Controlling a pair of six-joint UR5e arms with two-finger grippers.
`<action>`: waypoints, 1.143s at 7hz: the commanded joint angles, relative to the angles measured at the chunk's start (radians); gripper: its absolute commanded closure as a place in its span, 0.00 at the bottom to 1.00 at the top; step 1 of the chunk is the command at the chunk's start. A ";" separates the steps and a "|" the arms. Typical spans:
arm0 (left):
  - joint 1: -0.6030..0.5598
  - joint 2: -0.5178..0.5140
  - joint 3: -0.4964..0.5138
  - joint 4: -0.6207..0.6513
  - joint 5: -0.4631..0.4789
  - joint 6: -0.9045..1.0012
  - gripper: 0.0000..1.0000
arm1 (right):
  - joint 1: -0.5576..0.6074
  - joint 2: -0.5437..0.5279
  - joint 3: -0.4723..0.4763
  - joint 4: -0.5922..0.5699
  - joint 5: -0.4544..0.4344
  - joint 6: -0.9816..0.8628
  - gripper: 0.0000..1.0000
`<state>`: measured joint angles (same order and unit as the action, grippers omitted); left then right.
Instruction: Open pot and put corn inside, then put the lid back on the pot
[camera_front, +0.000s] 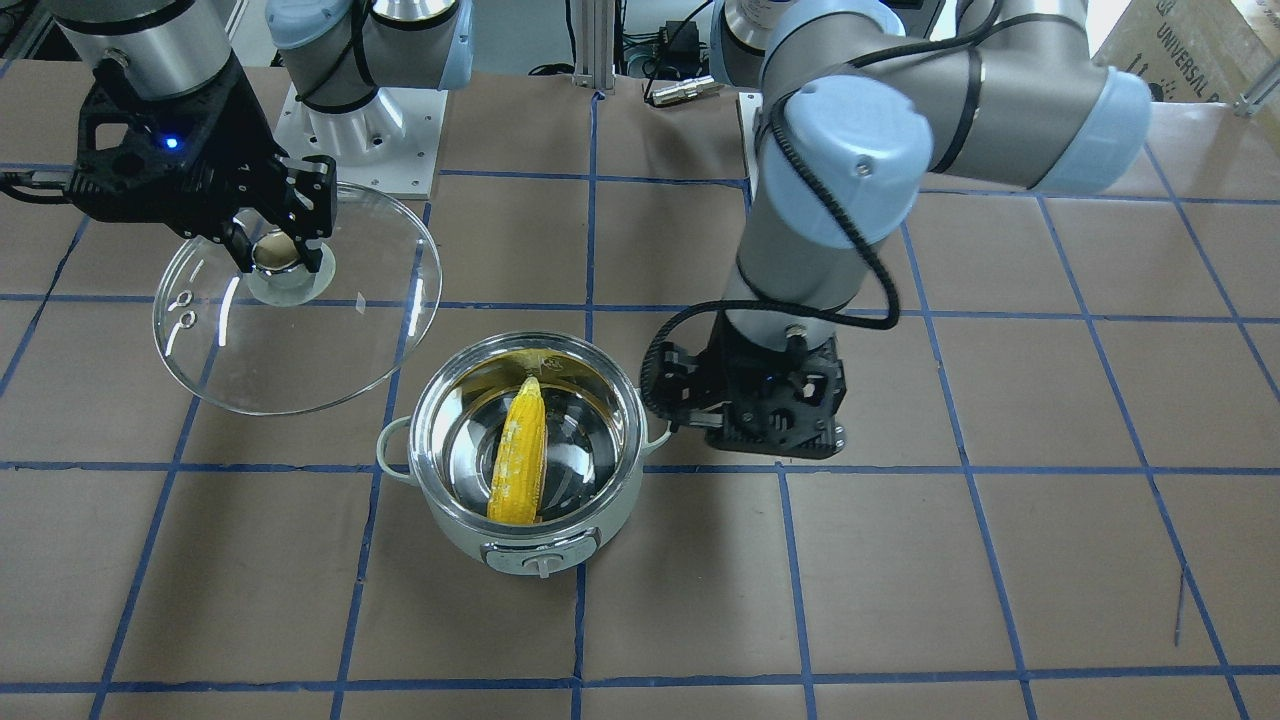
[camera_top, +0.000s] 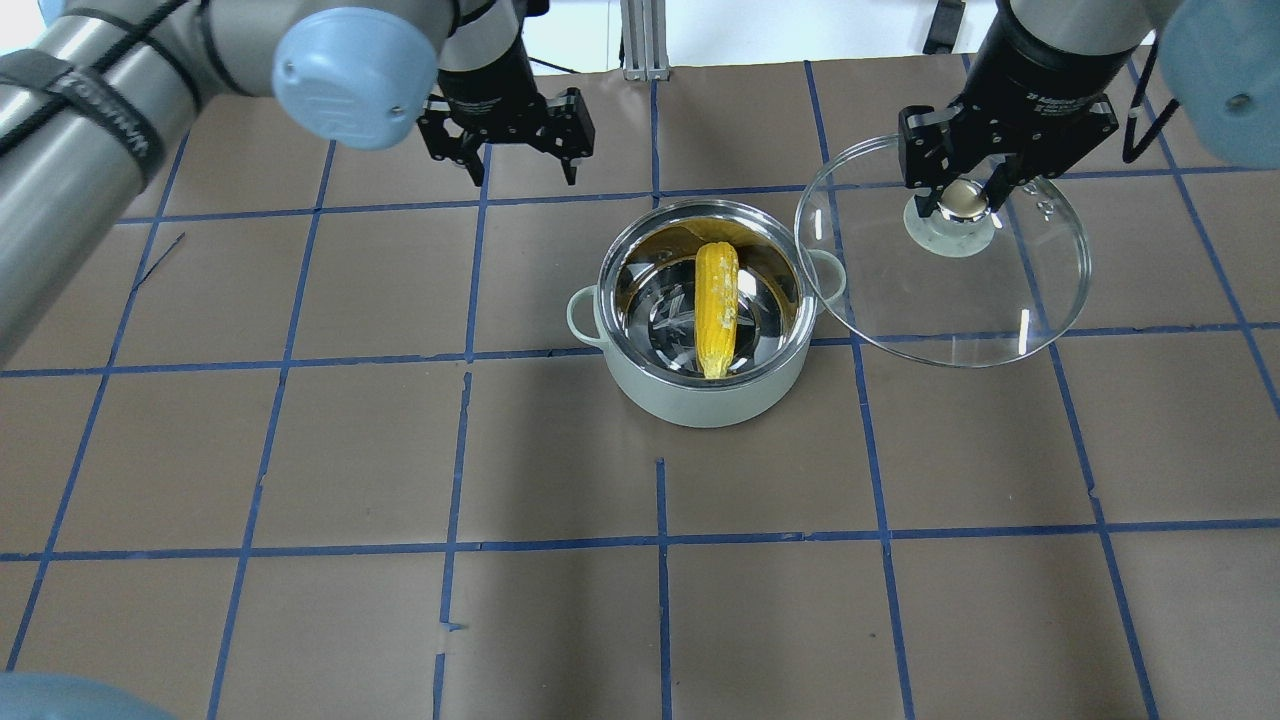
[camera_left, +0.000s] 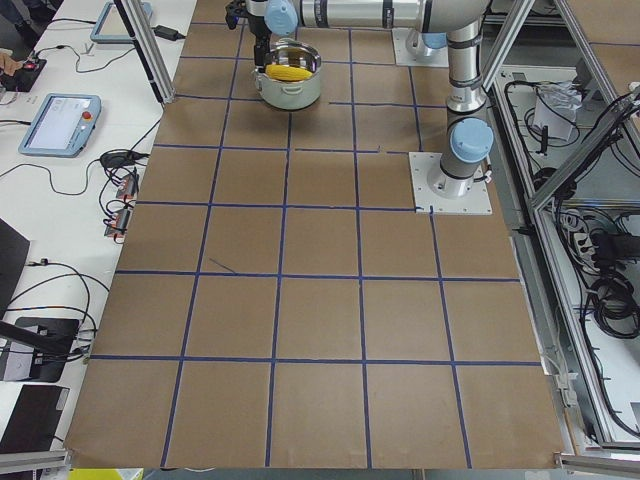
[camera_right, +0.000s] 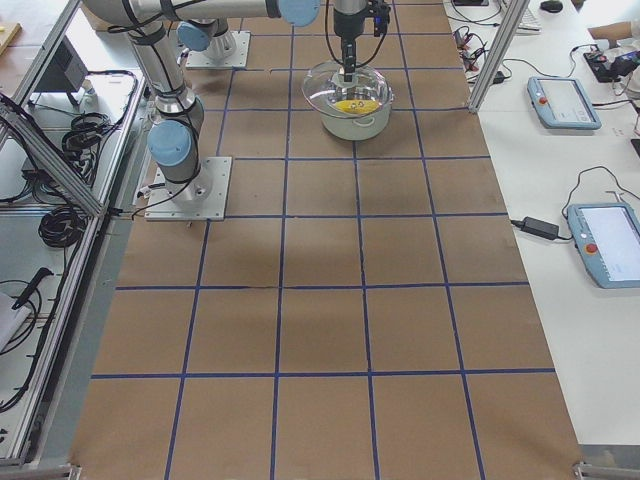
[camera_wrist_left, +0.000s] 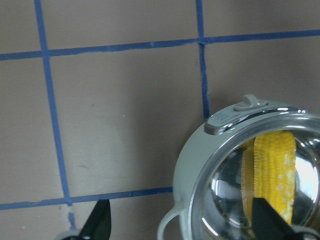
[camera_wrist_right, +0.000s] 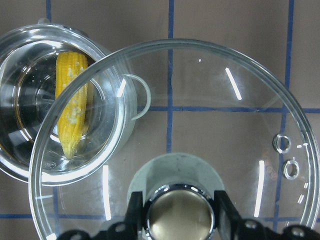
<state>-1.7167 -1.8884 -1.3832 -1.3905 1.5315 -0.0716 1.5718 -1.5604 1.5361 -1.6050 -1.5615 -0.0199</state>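
Treat lid replacement as the step in hand: find the corn (camera_top: 717, 305) already lying inside the pot (camera_top: 700, 405), tapered end toward 6 o'clock in the overhead view, blunt end toward 12. Find the lid (camera_top: 960, 310) raised off the table at about 3 o'clock of the pot, overlapping in that view the pot's side handle (camera_front: 390, 452). See the right gripper (camera_top: 962, 197) pinched on the gold knob (camera_wrist_right: 180, 214) from above. See the left gripper (camera_top: 522, 165) spread and empty, near the pot at about 10 o'clock.

Carry the lid toward 9 o'clock to bring the knob over the middle of the steel bowl. Stay high enough to pass over the handle and rim. Level the glass before descending; hard to tell from here whether level or tipped. Lower straight and slowly, then seat the edge evenly all round the rim. Watch the corn's ends near the rim; impossible to judge their height against it, so stop at any resistance. Grip the round, smooth knob firmly, and let go only once seated. Leave the left gripper at 10 o'clock, outside the lid's path.
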 joint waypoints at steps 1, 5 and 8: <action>0.128 0.154 -0.127 -0.054 -0.001 0.119 0.00 | 0.074 0.055 0.003 -0.091 0.000 0.081 0.63; 0.223 0.268 -0.138 -0.177 0.006 0.305 0.00 | 0.184 0.161 0.003 -0.225 -0.005 0.221 0.63; 0.224 0.331 -0.178 -0.191 0.009 0.340 0.00 | 0.231 0.224 0.003 -0.302 -0.012 0.258 0.63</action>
<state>-1.4941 -1.5911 -1.5340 -1.5760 1.5387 0.2597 1.7831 -1.3621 1.5385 -1.8741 -1.5696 0.2219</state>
